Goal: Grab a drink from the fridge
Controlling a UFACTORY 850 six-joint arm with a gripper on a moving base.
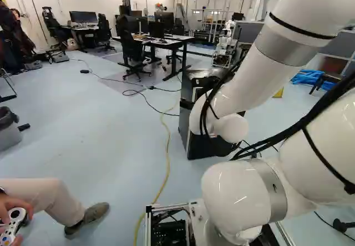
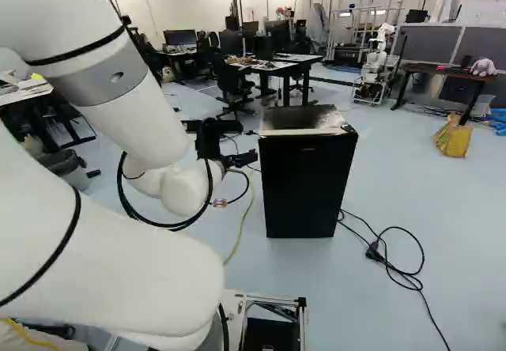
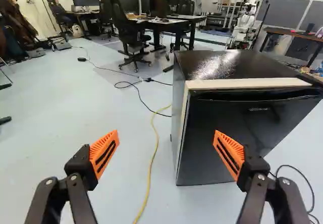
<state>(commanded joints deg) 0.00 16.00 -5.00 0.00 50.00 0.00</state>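
The gripper (image 2: pixel 243 160) reaches out from the wrist just beside the fridge in the right base view. Seen from the wrist, the gripper (image 3: pixel 166 152) is open, its orange pads wide apart with nothing between them. The black fridge (image 3: pixel 252 138) stands ahead and to one side, one finger showing in front of its door. Its door looks closed, with a pale strip along the top front edge. The fridge (image 2: pixel 304 181) shows its dark front in the right base view, while the arm partly covers it in the left base view. No drink is visible.
A yellow cable (image 3: pixel 152 168) runs along the floor beside the fridge, and a black cable (image 2: pixel 407 276) lies on its other side. Desks and chairs stand farther back, along with another robot (image 2: pixel 375 66). A seated person's leg (image 1: pixel 61 201) is left of the base.
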